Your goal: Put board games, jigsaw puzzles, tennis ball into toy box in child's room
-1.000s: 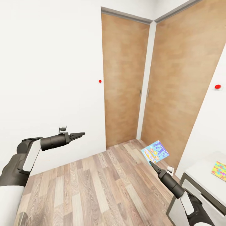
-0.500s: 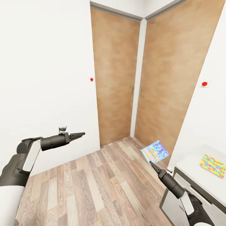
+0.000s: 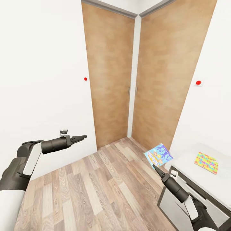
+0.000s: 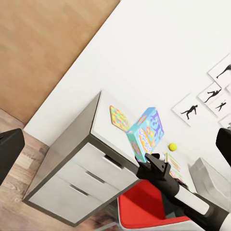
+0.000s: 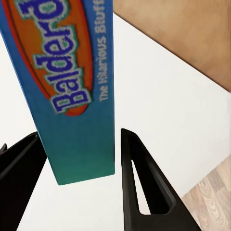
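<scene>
Carrying the Balderdash board game (image 3: 158,155) clamped in your right gripper (image 3: 154,166), left gripper (image 3: 84,137) open, you needed the table (image 3: 192,164) closer.

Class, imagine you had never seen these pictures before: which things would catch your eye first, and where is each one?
The bright blue board game, pinched upright in the right gripper over the wooden floor, stands out first. Next comes the colourful jigsaw puzzle lying flat on the white table at the right. Behind them, two tall wooden doors meet in the corner.
</scene>
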You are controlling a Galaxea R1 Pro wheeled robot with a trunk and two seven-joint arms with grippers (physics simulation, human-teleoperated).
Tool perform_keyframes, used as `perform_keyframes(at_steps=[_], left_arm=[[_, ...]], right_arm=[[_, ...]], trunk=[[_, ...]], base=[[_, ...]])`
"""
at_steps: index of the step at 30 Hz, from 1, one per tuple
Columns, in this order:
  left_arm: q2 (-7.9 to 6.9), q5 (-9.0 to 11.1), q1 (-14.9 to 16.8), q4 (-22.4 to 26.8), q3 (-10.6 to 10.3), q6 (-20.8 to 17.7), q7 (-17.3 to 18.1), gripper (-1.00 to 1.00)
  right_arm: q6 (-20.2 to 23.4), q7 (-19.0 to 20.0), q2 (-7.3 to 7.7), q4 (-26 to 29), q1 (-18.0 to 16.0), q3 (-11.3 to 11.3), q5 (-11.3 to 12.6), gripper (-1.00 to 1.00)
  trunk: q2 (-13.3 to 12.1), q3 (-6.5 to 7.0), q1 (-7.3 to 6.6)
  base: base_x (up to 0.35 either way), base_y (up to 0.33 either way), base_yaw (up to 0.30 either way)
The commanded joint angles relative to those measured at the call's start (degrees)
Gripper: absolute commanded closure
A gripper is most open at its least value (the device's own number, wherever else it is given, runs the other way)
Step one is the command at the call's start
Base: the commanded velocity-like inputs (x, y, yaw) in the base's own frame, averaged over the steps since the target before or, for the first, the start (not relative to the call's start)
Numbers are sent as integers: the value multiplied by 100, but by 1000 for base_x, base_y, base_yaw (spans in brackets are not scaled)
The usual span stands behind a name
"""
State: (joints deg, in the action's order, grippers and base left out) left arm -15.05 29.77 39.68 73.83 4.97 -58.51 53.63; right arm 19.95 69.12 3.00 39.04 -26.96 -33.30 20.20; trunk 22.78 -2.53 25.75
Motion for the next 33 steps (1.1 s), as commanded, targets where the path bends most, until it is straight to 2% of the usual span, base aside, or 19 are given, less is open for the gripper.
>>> perform_keyframes(at_steps=[1,6,11,15,23,33], left_arm=[[0,-10,5,0,4,-20,25,-100],[-2,-7,5,0,5,-20,25,-100],[-4,-6,5,0,9,-20,29,-100],[-6,-6,5,0,12,-14,36,-100],[-13,-6,5,0,12,-12,46,-100],[-16,-6,5,0,12,-11,51,-100]], right_arm=[[56,24,0,0,-6,-9,19,100],[72,59,3,125,-4,-9,22,100],[250,94,-72,1116,38,-17,35,100],[381,100,-82,1369,123,-18,36,100],[428,105,-85,1460,154,-18,37,100],[431,110,-89,1466,156,-18,37,100]], trunk=[[14,-21,4],[14,-61,4],[14,-98,4],[14,-127,4],[14,-153,4],[14,-115,4]], base=[[0,75,-145],[0,35,-138],[0,4,-118],[0,1,-115],[0,0,-162],[0,0,-251]])
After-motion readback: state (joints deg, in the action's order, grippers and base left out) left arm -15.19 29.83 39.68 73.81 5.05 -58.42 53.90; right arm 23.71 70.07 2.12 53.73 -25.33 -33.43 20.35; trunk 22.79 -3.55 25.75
